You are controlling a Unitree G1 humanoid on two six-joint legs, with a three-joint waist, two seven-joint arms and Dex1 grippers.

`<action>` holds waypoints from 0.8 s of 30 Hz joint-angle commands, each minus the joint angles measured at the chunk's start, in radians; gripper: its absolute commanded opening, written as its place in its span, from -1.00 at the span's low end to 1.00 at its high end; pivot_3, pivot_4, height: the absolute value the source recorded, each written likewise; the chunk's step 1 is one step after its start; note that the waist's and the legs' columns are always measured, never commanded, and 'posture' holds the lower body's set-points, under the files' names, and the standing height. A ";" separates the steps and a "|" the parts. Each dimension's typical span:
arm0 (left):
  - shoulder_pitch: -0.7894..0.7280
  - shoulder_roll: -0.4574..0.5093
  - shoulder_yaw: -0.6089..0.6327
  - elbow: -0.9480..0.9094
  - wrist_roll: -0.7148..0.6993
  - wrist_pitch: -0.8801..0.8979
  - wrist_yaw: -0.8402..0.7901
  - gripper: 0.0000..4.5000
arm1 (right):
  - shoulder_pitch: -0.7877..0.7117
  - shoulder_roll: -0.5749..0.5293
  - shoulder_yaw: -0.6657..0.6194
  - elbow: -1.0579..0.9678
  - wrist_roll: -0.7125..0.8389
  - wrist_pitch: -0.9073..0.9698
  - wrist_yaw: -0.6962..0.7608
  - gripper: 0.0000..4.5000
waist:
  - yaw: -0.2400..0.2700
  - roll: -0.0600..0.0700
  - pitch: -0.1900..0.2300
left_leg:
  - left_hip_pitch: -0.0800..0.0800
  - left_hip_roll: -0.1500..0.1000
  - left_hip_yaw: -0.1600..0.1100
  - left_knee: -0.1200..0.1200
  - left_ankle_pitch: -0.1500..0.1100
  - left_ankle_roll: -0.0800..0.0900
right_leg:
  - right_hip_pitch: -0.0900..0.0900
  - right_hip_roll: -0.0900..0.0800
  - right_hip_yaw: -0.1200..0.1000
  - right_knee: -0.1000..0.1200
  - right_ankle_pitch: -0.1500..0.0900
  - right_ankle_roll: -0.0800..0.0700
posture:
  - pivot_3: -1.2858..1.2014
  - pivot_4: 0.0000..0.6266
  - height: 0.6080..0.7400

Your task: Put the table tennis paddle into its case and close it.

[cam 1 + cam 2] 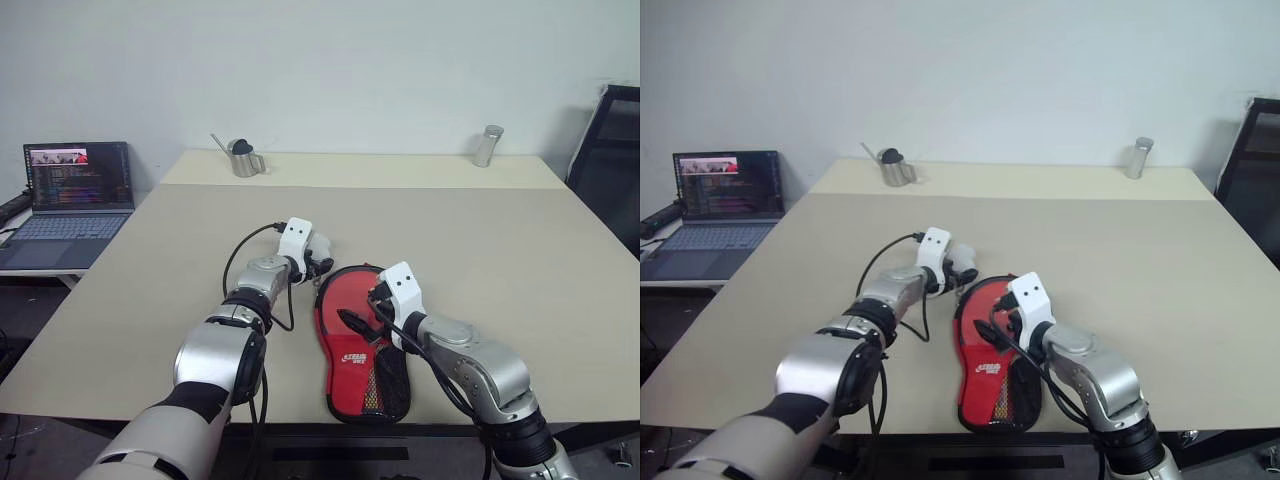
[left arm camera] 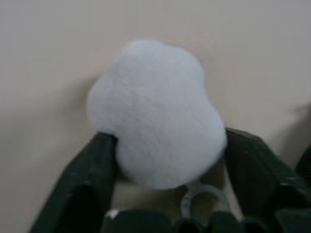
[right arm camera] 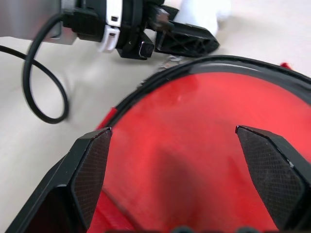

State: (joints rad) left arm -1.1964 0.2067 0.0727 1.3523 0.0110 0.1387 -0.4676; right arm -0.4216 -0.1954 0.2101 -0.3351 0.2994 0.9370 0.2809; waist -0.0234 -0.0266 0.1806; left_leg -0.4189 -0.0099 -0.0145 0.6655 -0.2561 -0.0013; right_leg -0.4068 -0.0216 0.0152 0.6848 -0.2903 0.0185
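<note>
Case lies red side up at the near bench edge. Left gripper straddles the pom-pom, fingers touching but not yet squeezing. Right gripper is wide over the red face. Clamp low by the ring, pin the case, then pull along the zip.

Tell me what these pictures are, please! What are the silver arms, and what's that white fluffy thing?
The silver arms belong to a robot. Two pictures come from cameras in its head, two from cameras on its wrists. On the table lies a red case for a ping-pong paddle. The fluffy thing is a white pom-pom, seen from the left wrist: the left gripper has its black fingers on either side of it. The right gripper hovers open over the case. Further off stand a small metal can, a shaker and a laptop.
</note>
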 commanded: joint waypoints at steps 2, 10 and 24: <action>-0.018 0.002 0.023 -0.005 0.003 -0.005 -0.022 -0.15 | 0.009 -0.008 -0.021 -0.045 0.006 -0.015 0.012 1.00 | -0.001 0.000 0.000 | 0.000 0.000 0.000 0.000 0.000 0.000 | 0.000 0.000 0.000 0.000 0.000 0.000 | 0.03 -0.52 1.00; 0.029 0.058 0.073 -0.020 -0.019 -0.026 -0.049 -0.93 | 0.019 -0.004 -0.005 0.007 -0.003 -0.026 0.033 1.00 | -0.007 0.000 0.000 | 0.001 0.000 0.000 0.000 0.001 -0.002 | 0.000 0.000 0.000 0.004 0.000 0.000 | 0.03 -0.52 1.00; 0.177 0.052 0.165 -0.194 -0.163 -0.152 -0.226 -0.93 | 0.019 0.010 0.062 0.076 -0.051 -0.247 0.106 1.00 | -0.007 0.000 0.000 | 0.003 0.000 0.000 0.005 0.003 -0.004 | -0.001 0.000 0.000 0.012 0.000 0.000 | 0.03 -0.52 1.00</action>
State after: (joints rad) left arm -1.0253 0.2594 0.2311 1.2132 -0.1252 0.0106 -0.6703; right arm -0.4007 -0.1856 0.2593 -0.2468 0.2597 0.7462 0.3670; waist -0.0303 -0.0270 0.1804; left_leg -0.4162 -0.0095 -0.0148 0.6713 -0.2535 -0.0054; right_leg -0.4074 -0.0211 0.0156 0.6974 -0.2903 0.0185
